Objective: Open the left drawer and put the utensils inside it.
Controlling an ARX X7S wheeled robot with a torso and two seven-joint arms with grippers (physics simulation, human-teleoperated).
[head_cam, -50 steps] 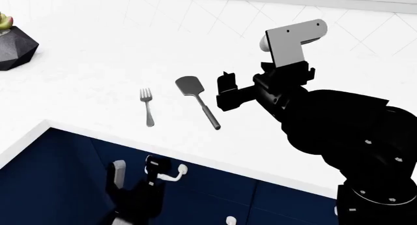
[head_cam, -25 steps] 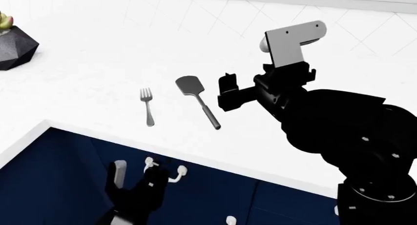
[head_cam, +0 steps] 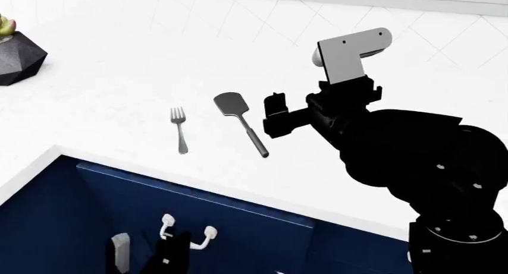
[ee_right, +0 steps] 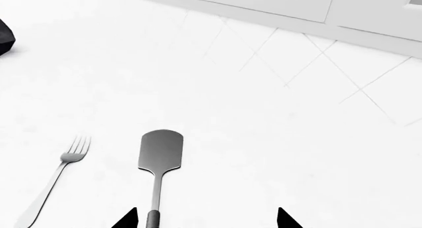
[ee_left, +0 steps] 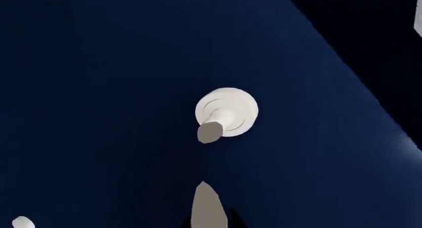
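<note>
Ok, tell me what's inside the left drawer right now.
The left drawer is pulled partly out, left pincer at its handle. Only its front shows; the inside is hidden. Fork and spatula lie on the counter.

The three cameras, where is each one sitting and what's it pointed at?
Head view: from the head, down over the counter and the drawer; both arms show.
Left wrist view: near the left gripper, facing the drawer front and its handle; a fingertip shows.
Right wrist view: above the counter; fingertips show.
Head and right wrist views share fork and spatula.

Faceted dark planter (head_cam: 18, 59) on white counter (head_cam: 103, 95) (far corner)
</note>
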